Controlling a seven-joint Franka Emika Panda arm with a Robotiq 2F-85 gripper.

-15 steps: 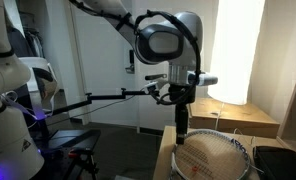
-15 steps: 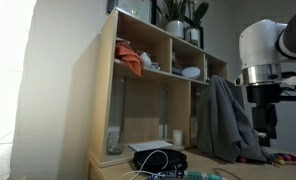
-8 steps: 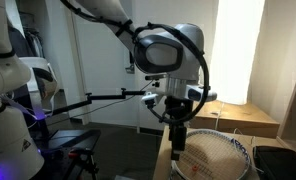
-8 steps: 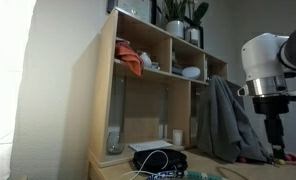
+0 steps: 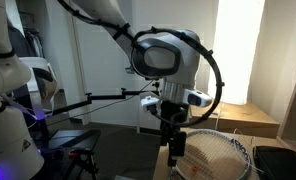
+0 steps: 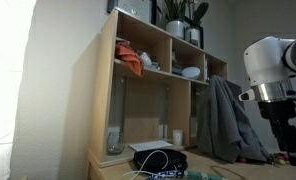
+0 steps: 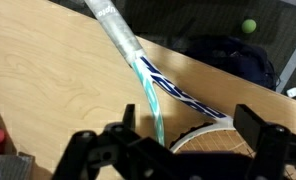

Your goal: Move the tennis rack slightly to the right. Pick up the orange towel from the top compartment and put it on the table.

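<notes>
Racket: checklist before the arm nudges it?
1. Gripper open: ok, jaws wide apart.
2. Racket lying on table: ok.
3. Racket shaft between the jaws: ok in the wrist view; contact cannot tell.
4. Room beside the racket head for the shift: cannot tell; dark bag lies near.
5. Towel in top compartment: ok, untouched.

Place: robotics lab room. Evidence: white robot (image 5: pixel 8 105), tangled cables (image 6: pixel 153 173), wooden shelf unit (image 6: pixel 103 100), hanging grey jacket (image 6: pixel 223 120).
</notes>
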